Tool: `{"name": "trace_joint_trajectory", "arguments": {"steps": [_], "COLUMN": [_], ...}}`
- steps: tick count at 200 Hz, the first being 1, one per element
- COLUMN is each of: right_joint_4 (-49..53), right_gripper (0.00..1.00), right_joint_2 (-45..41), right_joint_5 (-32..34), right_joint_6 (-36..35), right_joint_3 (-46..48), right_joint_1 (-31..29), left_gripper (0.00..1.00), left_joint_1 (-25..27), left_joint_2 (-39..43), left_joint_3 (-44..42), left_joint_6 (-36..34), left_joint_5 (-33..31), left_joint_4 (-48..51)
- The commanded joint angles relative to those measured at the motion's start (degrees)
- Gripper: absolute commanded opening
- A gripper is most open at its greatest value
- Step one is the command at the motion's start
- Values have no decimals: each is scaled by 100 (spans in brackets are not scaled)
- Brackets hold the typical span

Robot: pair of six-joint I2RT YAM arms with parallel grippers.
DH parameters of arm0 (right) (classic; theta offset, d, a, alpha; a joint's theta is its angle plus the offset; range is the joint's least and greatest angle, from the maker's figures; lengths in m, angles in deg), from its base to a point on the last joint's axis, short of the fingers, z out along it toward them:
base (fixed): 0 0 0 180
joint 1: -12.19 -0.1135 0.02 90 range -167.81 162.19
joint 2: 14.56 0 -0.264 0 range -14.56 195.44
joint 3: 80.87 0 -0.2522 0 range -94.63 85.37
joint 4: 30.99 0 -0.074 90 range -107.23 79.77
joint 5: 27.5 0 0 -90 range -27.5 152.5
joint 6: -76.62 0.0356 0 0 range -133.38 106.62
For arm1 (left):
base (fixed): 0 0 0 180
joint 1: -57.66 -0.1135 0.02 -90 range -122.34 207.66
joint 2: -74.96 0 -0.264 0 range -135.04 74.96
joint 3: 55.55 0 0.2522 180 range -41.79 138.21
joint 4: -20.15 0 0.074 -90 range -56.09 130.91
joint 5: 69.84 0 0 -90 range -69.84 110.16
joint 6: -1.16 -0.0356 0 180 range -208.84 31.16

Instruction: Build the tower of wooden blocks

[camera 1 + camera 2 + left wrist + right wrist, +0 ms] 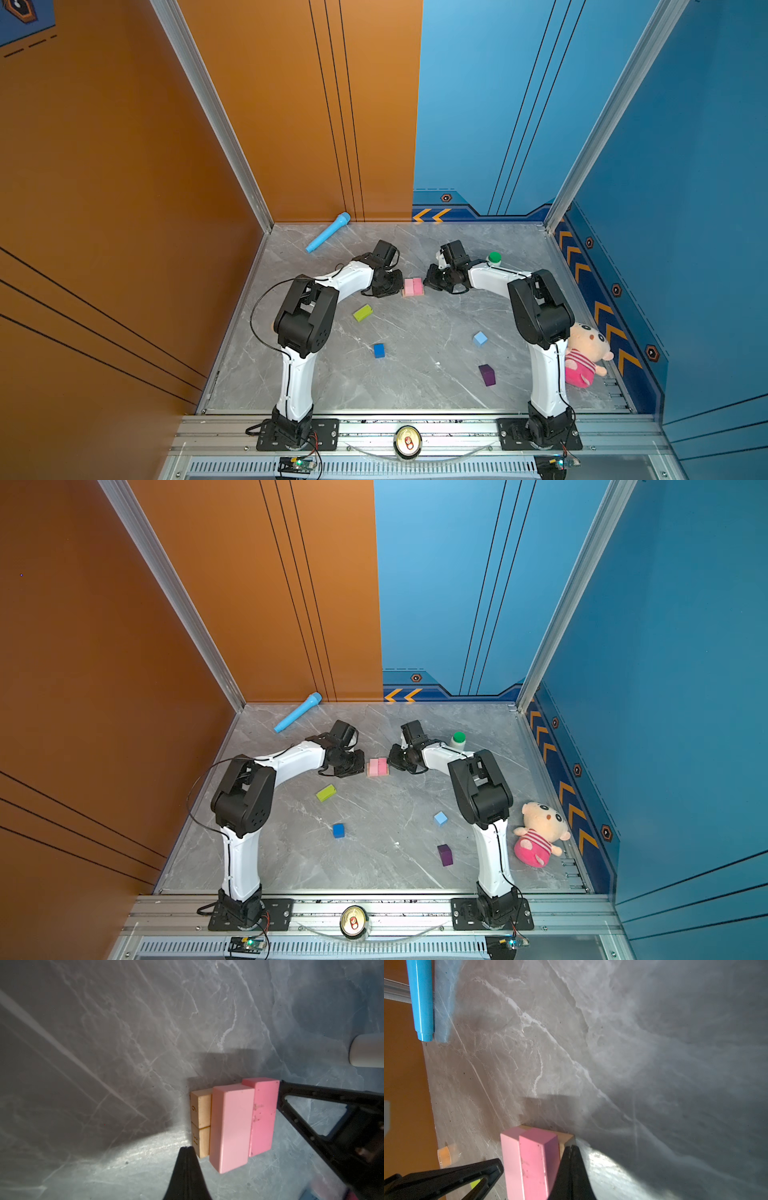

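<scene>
The tower is a low stack in both top views: two pink bars [413, 286] [378, 766] lying on two tan bars [200, 1109]. My left gripper [400, 286] [188, 1148] is shut, its tip against a tan bar's end. My right gripper [425, 282] [571, 1147] is shut too, its tip at the stack's opposite side by the darker pink bar [537, 1159]. Neither holds anything. Loose on the table lie a lime-green bar [363, 312], a dark-blue cube [378, 350], a light-blue cube [480, 338] and a dark-purple block [487, 375].
A light-blue toy microphone [328, 232] lies near the back wall. A white bottle with green cap [494, 258] stands behind the right arm. A plush doll [586, 355] sits at the right edge. A can [408, 442] rests on the front rail.
</scene>
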Motion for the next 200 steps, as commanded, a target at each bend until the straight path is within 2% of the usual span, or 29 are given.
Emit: {"name": "trace_joint_trajectory", "arguments": {"steps": [1,200], "right_joint_4": [149,11], "right_gripper": [0,0], "right_joint_2": [21,-110], "right_joint_5": [81,156], "right_joint_6": [-94,-28], "right_joint_3": [-156,-213], "right_joint_1": [35,35], "left_gripper": [0,0], "left_joint_1": [6,13], "left_joint_2": [195,154], "left_joint_3": [-58,1], "left_joint_6": [36,22], "left_joint_5": [-79,-28], "left_joint_4": [132,127]}}
